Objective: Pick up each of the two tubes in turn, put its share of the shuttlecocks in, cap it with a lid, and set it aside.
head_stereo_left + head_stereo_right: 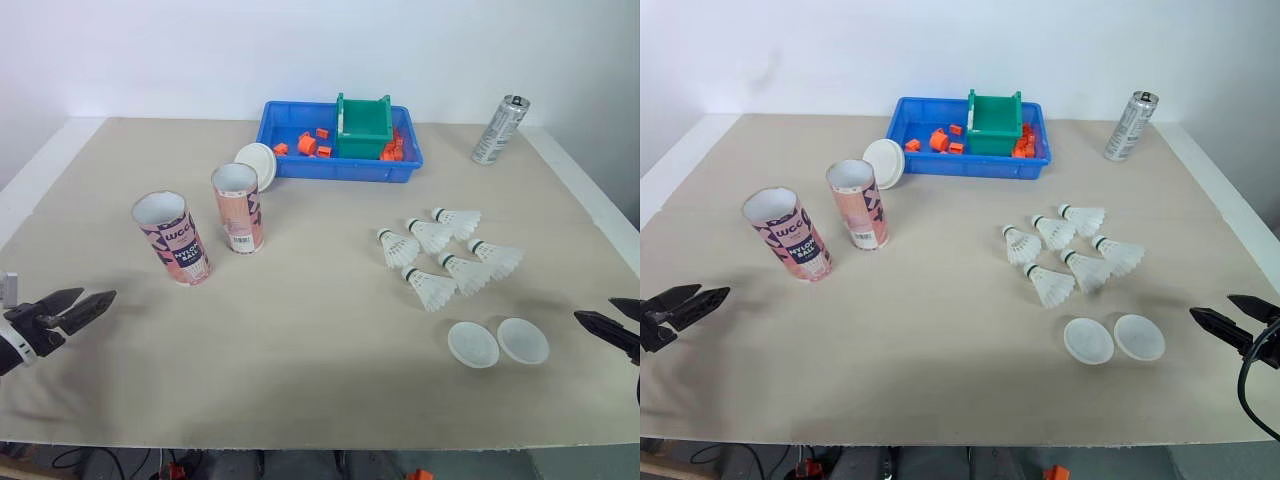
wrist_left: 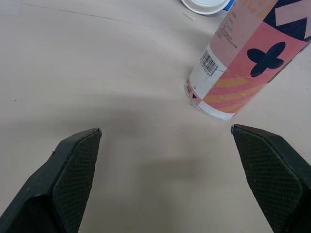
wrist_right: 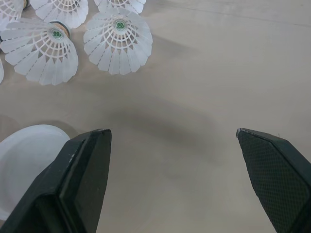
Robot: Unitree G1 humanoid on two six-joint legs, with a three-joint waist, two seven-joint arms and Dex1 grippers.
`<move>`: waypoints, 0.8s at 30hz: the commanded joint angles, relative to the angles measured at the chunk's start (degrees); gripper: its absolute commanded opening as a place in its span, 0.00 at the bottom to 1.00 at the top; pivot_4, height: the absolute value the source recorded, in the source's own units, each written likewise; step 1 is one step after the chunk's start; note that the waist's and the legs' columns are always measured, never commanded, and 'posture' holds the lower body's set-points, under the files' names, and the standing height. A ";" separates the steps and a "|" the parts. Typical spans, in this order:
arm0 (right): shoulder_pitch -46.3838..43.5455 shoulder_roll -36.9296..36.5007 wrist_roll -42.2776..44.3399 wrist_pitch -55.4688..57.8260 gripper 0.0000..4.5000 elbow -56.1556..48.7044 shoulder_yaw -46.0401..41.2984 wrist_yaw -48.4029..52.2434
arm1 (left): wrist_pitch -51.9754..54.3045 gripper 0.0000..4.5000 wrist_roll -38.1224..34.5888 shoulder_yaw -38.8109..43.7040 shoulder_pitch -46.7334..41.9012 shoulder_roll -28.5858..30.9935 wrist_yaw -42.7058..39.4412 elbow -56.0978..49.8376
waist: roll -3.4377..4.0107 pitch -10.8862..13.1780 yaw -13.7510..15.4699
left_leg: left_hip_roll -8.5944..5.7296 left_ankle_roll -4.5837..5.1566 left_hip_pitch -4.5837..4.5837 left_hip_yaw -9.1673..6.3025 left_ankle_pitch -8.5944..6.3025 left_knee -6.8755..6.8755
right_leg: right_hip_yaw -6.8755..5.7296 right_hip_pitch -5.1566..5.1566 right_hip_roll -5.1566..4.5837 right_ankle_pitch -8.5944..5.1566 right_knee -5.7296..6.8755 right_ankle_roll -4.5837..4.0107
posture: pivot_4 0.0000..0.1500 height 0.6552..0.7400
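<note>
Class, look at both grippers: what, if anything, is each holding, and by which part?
Nothing is held: the left gripper and the right gripper are both open, each with bare table in its gap.

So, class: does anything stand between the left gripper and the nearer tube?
Nothing visible does. The left gripper, open, is over the near left part of the table. The nearer tube stands upright ahead of it, with only bare surface between them. The second tube stands beyond, out of the path.

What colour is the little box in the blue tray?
The box is green, clearest in the left eye view.
</note>
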 commanded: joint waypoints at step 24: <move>-1.67 0.53 13.66 13.23 0.99 -28.63 -4.37 -0.99 | -22.03 1.00 9.02 -3.75 -2.98 -2.19 -7.62 7.85 | 0.07 -0.04 0.12 | 0.04 0.00 0.01 0.00 0.00 -0.01 | 0.01 0.01 0.04 0.01 0.02 -0.01 | 1.00 0.95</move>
